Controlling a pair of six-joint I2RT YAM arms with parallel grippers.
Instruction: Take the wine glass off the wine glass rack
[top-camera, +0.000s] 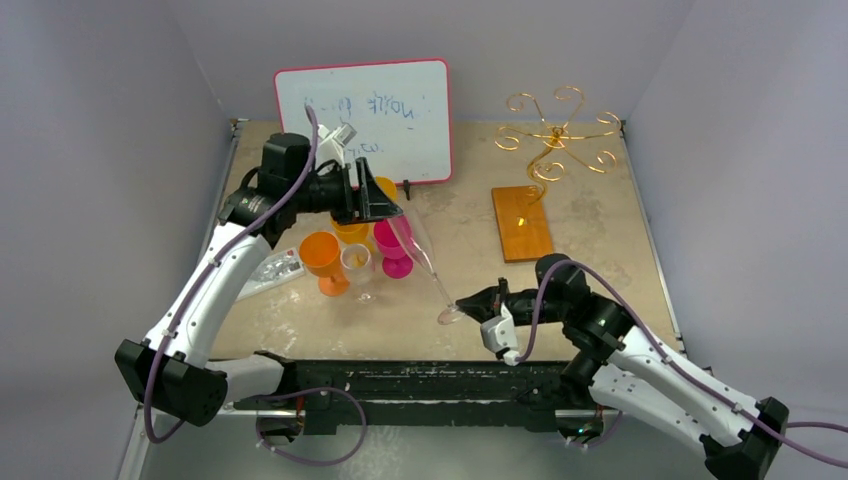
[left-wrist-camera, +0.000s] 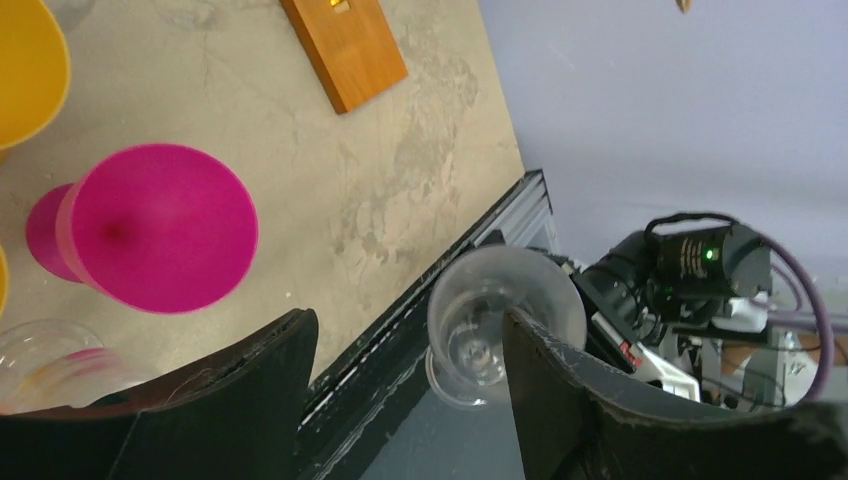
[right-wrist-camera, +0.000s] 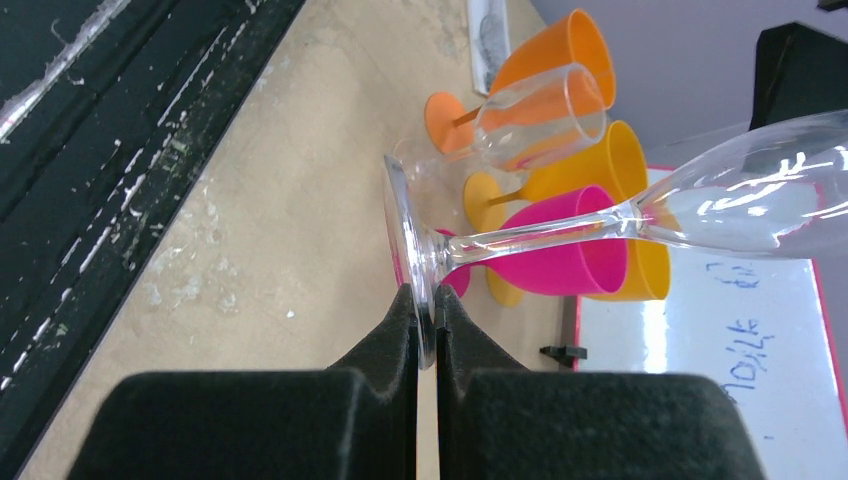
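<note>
A clear, tall wine glass hangs tilted over the table, off the wine glass rack. The gold wire rack stands empty at the back right on its orange-brown wooden base. My right gripper is shut on the rim of the glass's round foot. My left gripper is open at the bowl's mouth. The bowl's rim rests against one finger, with a wide gap to the other finger.
Just under the left gripper stand an orange cup, a yellow cup, a pink cup and a small clear glass. A red-framed whiteboard leans on the back wall. A plastic wrapper lies at the left.
</note>
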